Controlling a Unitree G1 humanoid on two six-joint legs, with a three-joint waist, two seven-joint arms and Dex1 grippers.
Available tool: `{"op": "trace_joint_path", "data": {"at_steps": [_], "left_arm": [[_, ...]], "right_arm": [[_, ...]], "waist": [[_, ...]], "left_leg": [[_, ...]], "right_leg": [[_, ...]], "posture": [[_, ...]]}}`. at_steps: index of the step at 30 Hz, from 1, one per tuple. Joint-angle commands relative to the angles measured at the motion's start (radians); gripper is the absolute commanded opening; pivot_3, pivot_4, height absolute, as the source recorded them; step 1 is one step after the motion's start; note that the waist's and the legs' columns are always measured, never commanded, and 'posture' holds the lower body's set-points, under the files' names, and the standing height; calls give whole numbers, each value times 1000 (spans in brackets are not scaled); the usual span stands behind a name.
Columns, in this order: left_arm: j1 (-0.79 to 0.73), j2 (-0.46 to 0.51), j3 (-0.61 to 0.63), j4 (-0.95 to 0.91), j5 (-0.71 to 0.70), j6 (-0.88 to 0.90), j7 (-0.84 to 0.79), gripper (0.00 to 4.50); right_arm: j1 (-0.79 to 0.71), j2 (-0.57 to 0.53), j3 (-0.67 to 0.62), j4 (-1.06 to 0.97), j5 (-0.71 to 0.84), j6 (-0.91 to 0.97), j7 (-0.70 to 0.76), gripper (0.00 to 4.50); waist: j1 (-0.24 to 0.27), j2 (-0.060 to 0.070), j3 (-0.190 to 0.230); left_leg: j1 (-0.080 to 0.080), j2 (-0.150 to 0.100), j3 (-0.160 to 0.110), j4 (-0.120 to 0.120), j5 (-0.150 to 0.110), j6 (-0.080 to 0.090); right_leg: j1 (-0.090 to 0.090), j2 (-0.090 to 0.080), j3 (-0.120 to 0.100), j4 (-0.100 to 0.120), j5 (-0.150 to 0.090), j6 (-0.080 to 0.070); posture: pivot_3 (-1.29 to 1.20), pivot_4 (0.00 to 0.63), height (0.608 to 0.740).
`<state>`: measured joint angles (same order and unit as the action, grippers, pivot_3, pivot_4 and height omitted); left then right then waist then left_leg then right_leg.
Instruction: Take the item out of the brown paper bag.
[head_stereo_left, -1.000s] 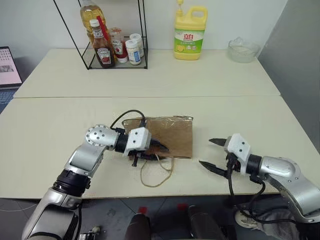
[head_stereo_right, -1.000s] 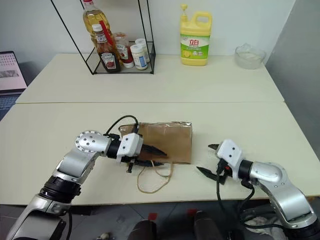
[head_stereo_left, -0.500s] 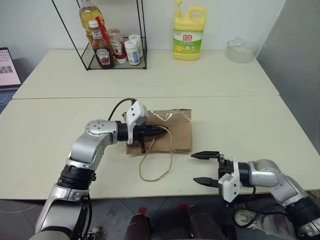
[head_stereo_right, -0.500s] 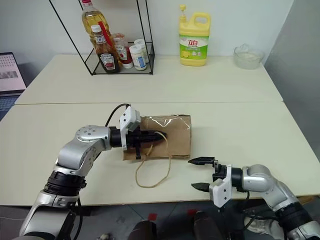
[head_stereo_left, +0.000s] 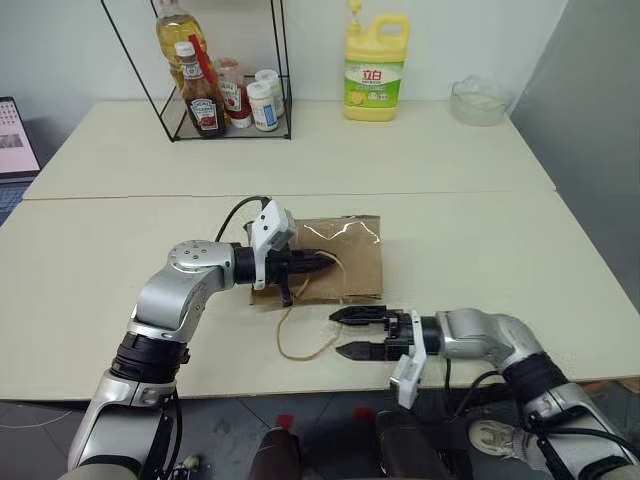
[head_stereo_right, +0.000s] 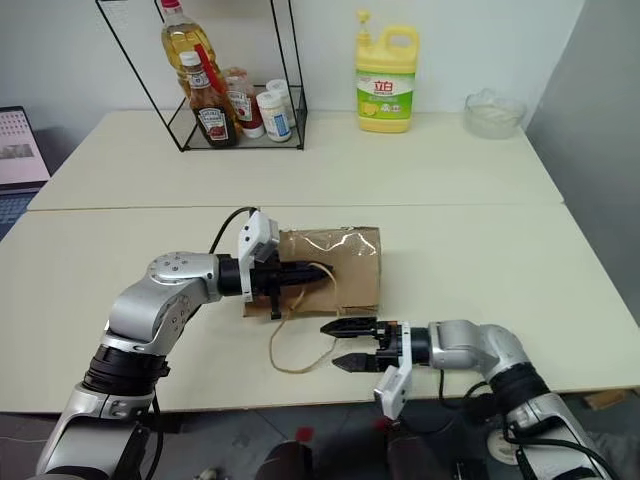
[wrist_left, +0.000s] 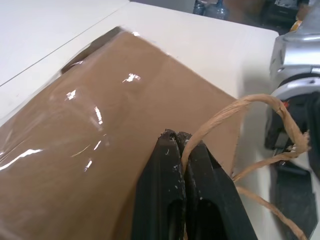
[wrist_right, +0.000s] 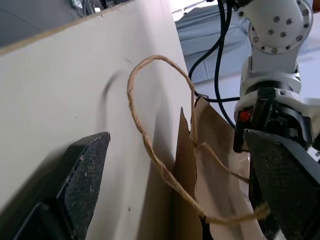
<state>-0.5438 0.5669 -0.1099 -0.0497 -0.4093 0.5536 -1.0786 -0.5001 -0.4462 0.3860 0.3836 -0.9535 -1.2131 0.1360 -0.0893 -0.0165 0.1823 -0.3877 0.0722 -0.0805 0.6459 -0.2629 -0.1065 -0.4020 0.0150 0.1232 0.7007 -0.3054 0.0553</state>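
Nearest the front edge of the pale surface, the right tool lies low and level with its two black fingers spread wide, pointing toward the loose cord handle that loops on the surface just beside its tips. Just behind it lies the brown paper bag, flat on its side, its mouth turned to the near edge. The left tool is over the bag, fingers pressed together, pinching the second cord handle. Whether the tool also grips paper cannot be told. The bottle cannot be made out. Far back stand a wire rack of ketchup and oil bottles, a yellow detergent jug and a clear bowl.
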Motion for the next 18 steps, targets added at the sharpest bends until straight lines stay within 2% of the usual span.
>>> {"op": "trace_joint_path", "data": {"at_steps": [1, 2, 4, 10, 13, 18], "left_arm": [[-8, 9, 29, -51, -26, 7, 7, 0], [-5, 11, 29, -55, -27, 8, 7, 0], [-1, 12, 29, -60, -29, 7, 10, 0], [0, 9, 26, -70, -37, 10, 18, 0], [-8, 10, 28, -69, -42, 11, 22, 0], [-71, -2, 77, -44, -84, 73, 65, 0]], "right_arm": [[-22, -10, 47, 52, -101, 90, -82, 4113], [-30, -15, 61, 58, -109, 102, -101, 3898], [-40, -26, 84, 64, -123, 125, -134, 3148], [-65, -44, 132, 85, -112, 167, -186, 936], [-72, -51, 142, 83, -81, 164, -183, 11], [-55, -72, 169, 74, -17, 145, -144, 11]], "waist": [[0, 0, 0], [0, 0, 0], [2, 0, 0], [0, -1, 0], [-1, -2, -1], [1, -4, -1]], "left_leg": [[3, 0, 0, 0, 0, 0], [6, 0, 0, 0, 0, 1], [11, 0, 0, -1, -2, 4], [12, -1, 0, -1, -2, 4], [15, -1, 0, -1, -2, 4], [20, -2, 0, -1, -2, 4]], "right_leg": [[3, 0, 0, 0, 0, 0], [7, 0, 0, -1, 0, 0], [13, 0, 0, -3, 0, 0], [15, -1, 1, -3, 0, 0], [17, -1, 1, -3, 0, 0], [23, -1, 1, -4, 0, 0]], "posture": [[0, 150, 740], [0, 150, 740], [0, 150, 740], [0, 150, 740], [0, 150, 740], [0, 150, 740]]}}
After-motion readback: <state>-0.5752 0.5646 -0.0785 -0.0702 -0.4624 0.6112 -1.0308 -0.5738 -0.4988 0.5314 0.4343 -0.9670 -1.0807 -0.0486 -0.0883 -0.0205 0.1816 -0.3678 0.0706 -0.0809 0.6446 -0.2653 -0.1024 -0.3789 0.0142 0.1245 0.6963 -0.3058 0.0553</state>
